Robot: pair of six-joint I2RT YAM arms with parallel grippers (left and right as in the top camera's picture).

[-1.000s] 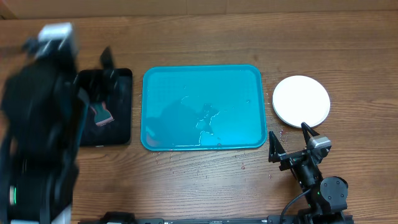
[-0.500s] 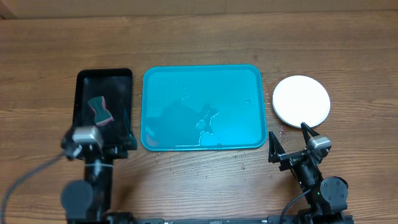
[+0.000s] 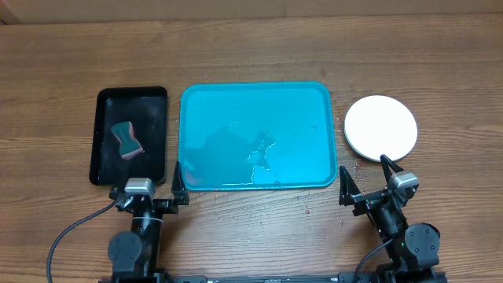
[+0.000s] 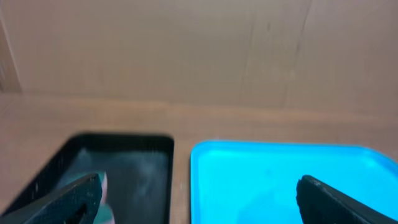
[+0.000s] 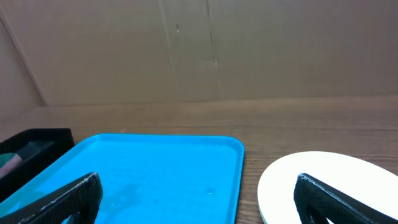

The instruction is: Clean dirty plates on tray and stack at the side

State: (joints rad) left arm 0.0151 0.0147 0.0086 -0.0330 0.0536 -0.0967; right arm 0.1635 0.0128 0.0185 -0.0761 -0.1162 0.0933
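While both arms crouch at the near edge, the left gripper (image 3: 148,184) and right gripper (image 3: 364,168) gape wide, holding nothing; the white plate (image 3: 380,127) lies on the table (image 3: 448,63) just right of the wet teal tray (image 3: 236,102).

White plate (image 5: 323,167) cut off btm edge; sponge (image 4: 103,190) blurry.
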